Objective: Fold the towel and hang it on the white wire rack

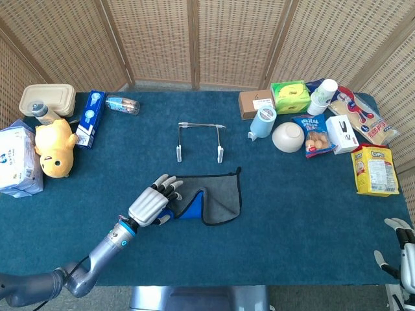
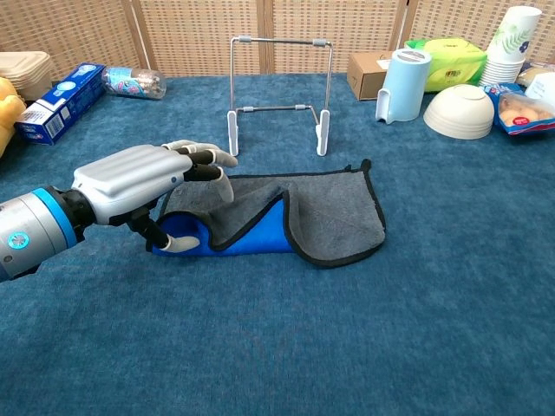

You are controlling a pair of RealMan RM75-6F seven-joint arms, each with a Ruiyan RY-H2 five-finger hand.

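Note:
A grey towel (image 1: 219,194) with a black hem and a blue underside lies partly folded on the blue table, just in front of the white wire rack (image 1: 200,138). In the chest view the towel (image 2: 334,217) shows its blue face along the left fold, and the rack (image 2: 279,82) stands upright and bare behind it. My left hand (image 1: 153,205) hovers at the towel's left end with fingers spread; its thumb (image 2: 178,243) touches the blue fold, and nothing is gripped. My right hand (image 1: 402,249) sits at the table's near right corner, fingers apart and holding nothing.
Behind the rack to the right stand a cardboard box (image 1: 255,102), a blue jug (image 1: 262,122), a white bowl (image 1: 288,137) and snack packets (image 1: 373,170). A yellow plush toy (image 1: 53,146), a blue box (image 1: 90,118) and a tissue pack (image 1: 16,159) line the left side.

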